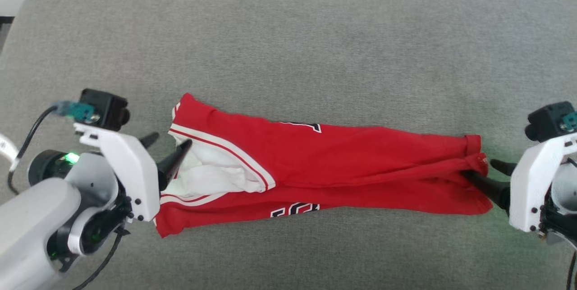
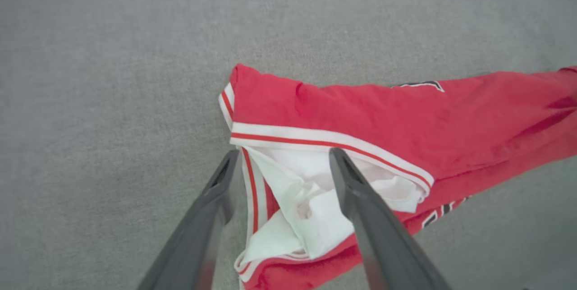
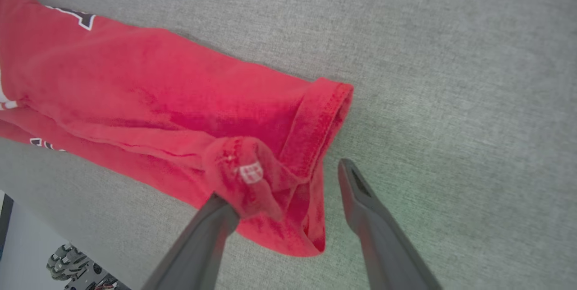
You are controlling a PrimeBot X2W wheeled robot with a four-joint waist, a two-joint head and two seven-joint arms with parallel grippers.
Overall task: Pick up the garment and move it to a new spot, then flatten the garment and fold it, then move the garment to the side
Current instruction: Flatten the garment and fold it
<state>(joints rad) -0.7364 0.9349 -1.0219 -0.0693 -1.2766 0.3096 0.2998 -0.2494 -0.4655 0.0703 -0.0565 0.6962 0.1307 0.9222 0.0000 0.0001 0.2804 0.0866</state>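
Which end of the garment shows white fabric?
The end of the garment at the left gripper: white cloth, striped trim. At the right gripper: red hem.

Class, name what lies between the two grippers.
The garment, stretched across the grey cushion from left gripper to right gripper, in the head view.

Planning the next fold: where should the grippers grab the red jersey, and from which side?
Likely best: grip the garment at its two short ends, left gripper on the striped trim, right gripper on the bunched hem, each from its own outer side. It lies stretched lengthwise between them.
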